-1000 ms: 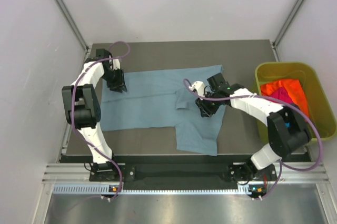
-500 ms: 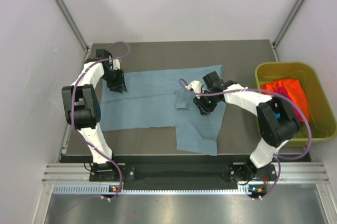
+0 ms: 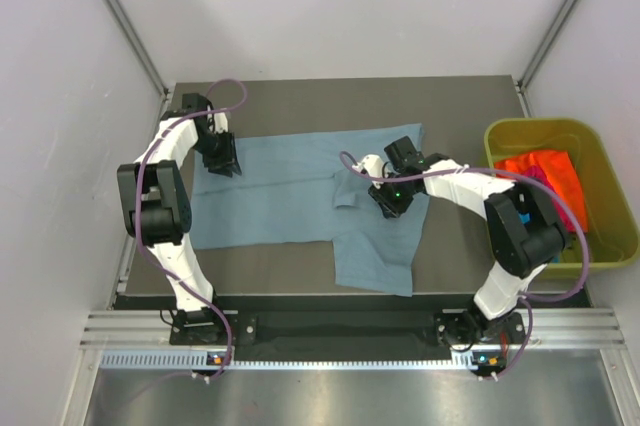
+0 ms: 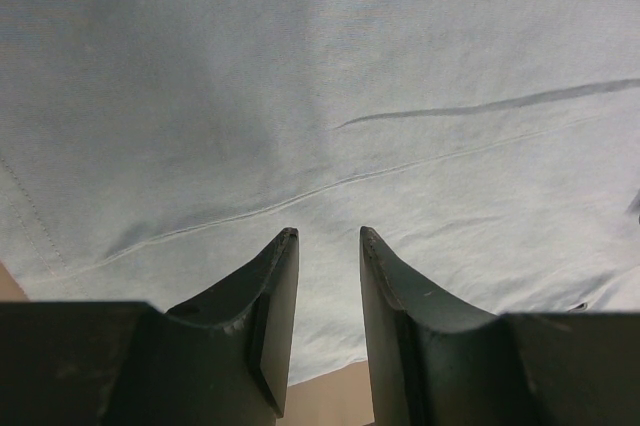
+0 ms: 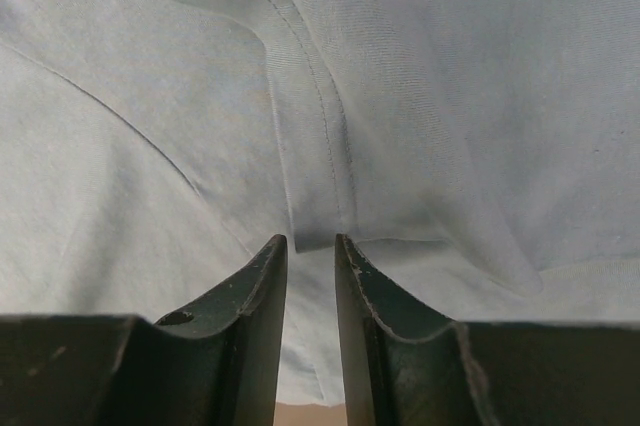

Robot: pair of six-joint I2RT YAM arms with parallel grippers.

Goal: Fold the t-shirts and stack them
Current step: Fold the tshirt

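A large grey-blue t-shirt [image 3: 280, 196] lies spread across the dark table, its right part folded down toward the front edge. My left gripper [image 3: 222, 163] rests at the shirt's far left corner. In the left wrist view its jaws [image 4: 328, 234] stand apart over flat cloth near the hem, pinching nothing. My right gripper [image 3: 388, 204] presses down on the shirt's middle right. Its fingers [image 5: 310, 239] are close together, with a narrow gap over a stitched fold edge. An orange t-shirt [image 3: 548, 168] lies in the bin.
A yellow-green bin [image 3: 500, 134] stands off the table's right edge, with a bit of magenta cloth [image 3: 540, 183] beside the orange shirt. Bare table [image 3: 460, 106] shows behind and to the right of the grey-blue shirt. Slanted frame posts rise at both far corners.
The right gripper's jaws have narrowed over the fold, and its arm has drawn in slightly leftward. The left arm and the shirt's outline have not moved.
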